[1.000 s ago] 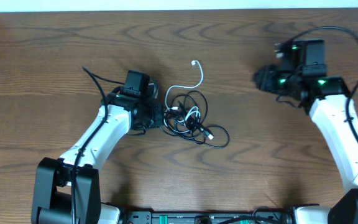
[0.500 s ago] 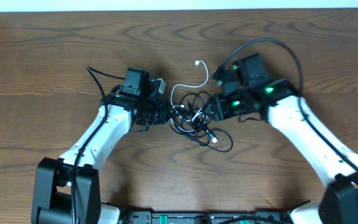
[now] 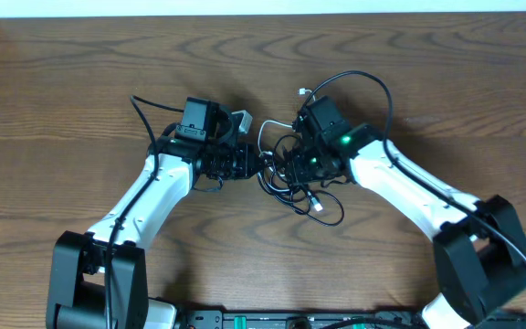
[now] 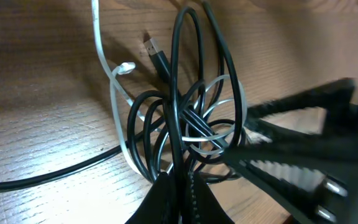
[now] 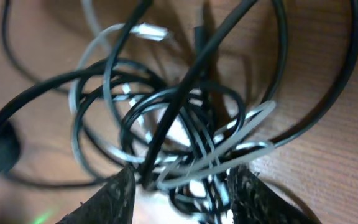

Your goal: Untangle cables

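Note:
The cables (image 3: 292, 183) lie tangled in a knot on the brown table between my two arms: several black cords and one white cord with small plugs. My left gripper (image 3: 252, 166) is shut on black loops at the knot's left side; in the left wrist view the cords (image 4: 185, 118) run into its closed jaws (image 4: 184, 186). My right gripper (image 3: 292, 164) is open, its fingers straddling the knot from the right. In the right wrist view the black and white loops (image 5: 185, 124) fill the gap between its fingers (image 5: 182, 186).
A black loop with a plug end (image 3: 318, 206) trails toward the table's front. The white cord's plug (image 3: 301, 91) sticks out behind the right gripper. The right arm's own thick wire (image 3: 373, 87) arcs above it.
My right arm has swung in from the far right to the knot and lowered over it. My left gripper has stayed at the knot's left side, shifting slightly right.

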`<state>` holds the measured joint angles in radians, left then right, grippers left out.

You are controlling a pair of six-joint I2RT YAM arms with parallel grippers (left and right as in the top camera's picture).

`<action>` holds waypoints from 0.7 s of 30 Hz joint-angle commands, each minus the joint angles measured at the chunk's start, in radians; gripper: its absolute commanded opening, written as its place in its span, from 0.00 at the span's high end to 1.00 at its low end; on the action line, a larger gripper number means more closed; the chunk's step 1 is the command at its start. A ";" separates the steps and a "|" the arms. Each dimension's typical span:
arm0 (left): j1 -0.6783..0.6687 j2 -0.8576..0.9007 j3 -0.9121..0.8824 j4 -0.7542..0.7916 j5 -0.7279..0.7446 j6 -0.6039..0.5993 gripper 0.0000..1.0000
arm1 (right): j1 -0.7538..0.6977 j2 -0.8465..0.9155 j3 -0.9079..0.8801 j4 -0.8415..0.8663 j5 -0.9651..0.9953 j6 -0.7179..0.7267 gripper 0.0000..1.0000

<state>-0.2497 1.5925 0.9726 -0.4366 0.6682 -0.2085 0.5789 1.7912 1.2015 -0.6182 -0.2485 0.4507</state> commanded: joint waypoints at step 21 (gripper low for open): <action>0.002 0.005 -0.004 -0.135 -0.310 0.012 0.93 | -0.135 -0.146 0.037 0.024 0.031 0.124 0.99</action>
<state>-0.2508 1.5925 0.9726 -0.5468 0.5423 -0.2085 0.4980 1.7771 1.2015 -0.5987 -0.2218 0.5957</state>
